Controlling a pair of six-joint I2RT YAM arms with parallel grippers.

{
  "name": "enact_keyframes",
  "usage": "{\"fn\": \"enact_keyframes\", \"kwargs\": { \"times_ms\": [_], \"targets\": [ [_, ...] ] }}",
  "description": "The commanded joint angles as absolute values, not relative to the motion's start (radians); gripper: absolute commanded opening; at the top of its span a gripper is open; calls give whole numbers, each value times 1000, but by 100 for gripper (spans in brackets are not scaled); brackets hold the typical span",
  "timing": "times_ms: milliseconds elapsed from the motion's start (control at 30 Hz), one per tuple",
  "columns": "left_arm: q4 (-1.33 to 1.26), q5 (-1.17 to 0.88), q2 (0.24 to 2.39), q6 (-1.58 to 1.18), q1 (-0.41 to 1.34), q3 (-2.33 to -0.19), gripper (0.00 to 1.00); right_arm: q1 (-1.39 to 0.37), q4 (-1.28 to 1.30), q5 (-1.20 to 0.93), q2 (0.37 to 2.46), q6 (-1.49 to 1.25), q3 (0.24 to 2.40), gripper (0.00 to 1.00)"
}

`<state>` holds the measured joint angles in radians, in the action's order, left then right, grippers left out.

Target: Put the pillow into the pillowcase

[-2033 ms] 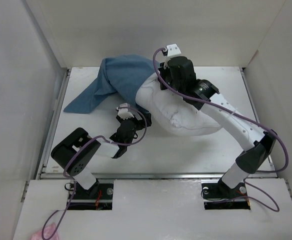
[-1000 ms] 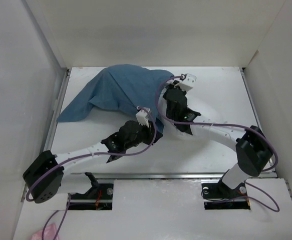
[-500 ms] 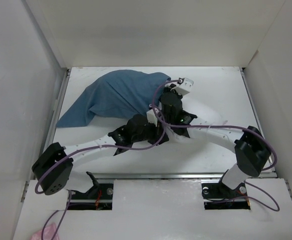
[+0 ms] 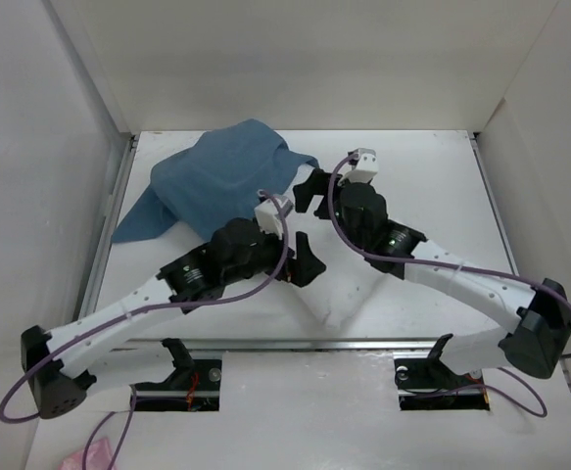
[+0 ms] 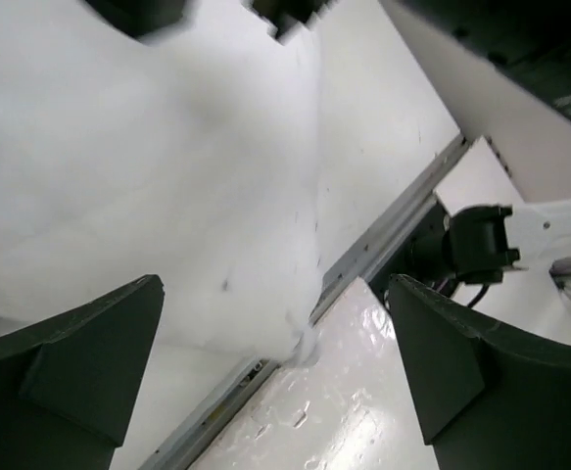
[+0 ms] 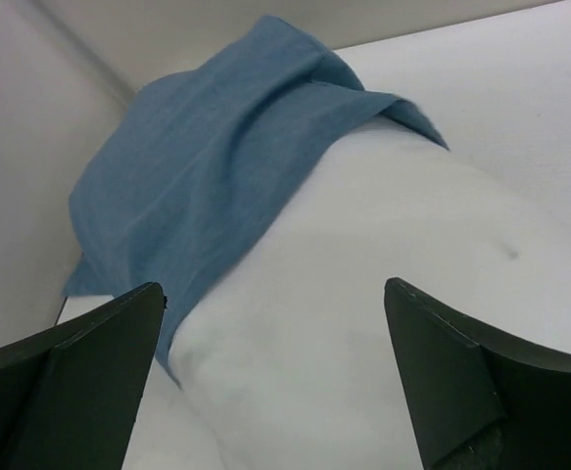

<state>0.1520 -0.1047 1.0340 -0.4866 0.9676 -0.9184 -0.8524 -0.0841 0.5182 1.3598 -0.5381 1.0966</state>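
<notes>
- Pillow [image 6: 383, 294]: I see it lying on the table [image 4: 432, 166] between the two arms. Its far end is under the pillowcase [image 6: 187, 176], and its near corner reaches the table's front rail.
- Pillowcase: bunched at the far left, with only its hem draped over the pillow's far end. Most of the pillow is bare.
- Left gripper [image 5: 273, 284]: fingers spread wide over the pillow's near end, holding nothing.
- Right gripper [image 6: 272, 286]: fingers equally wide, facing the hem, holding nothing.
- Risk 1: nothing pins the cloth, so I judge any push on the pillow could slide the hem off.
- Risk 2: a pull toward me could tip the near corner over the rail.
- Risk 3: pinching both cloth layers together would close the mouth.
</notes>
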Motion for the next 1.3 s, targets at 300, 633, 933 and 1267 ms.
{"fn": "enact_keyframes", "kwargs": {
  "times_ms": [300, 633, 933, 1267],
  "targets": [
    [581, 612, 1159, -698, 913, -1235, 100, -677, 147, 324, 1258, -428, 1094, 100],
    [828, 862, 1721, -600, 805, -1754, 100, -617, -27, 25, 1307, -118, 1009, 100],
    [897, 946, 1924, -569, 717, -1916, 98, -617, -100, 40, 1321, -118, 957, 100],
    [795, 925, 1934, -476, 684, -1948, 14, -640, -147, -126, 1377, -46, 966, 100]
  ]
}}
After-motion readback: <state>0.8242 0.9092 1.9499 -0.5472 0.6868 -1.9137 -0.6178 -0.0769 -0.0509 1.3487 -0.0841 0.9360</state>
